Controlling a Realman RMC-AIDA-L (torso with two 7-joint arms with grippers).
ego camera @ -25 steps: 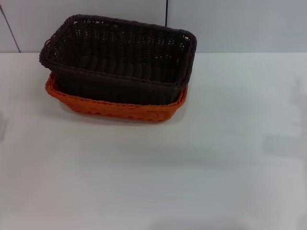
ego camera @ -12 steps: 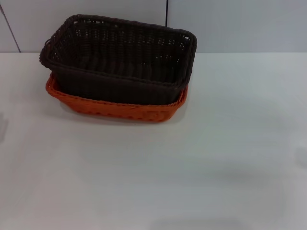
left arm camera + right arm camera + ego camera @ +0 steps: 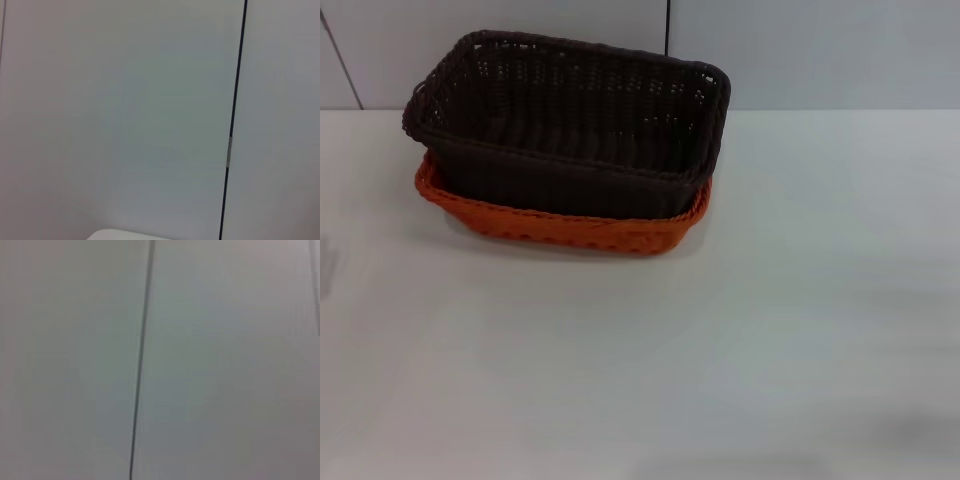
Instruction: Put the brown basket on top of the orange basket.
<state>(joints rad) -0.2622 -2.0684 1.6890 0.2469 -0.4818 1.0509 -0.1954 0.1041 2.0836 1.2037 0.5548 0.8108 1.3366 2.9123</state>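
The brown basket (image 3: 570,125) sits nested on top of the orange basket (image 3: 570,230) at the back left of the white table in the head view. Only the orange basket's rim and lower front wall show below the brown one. The brown basket stands upright and looks empty. Neither gripper shows in any view. Both wrist views show a pale wall with a dark vertical seam.
The white table (image 3: 720,330) stretches in front of and to the right of the baskets. A grey panelled wall (image 3: 820,50) with a dark seam rises right behind them. A pale rounded edge (image 3: 130,234) shows low in the left wrist view.
The baskets have not moved. Faint shadows on the table's right side have shifted toward the front edge.
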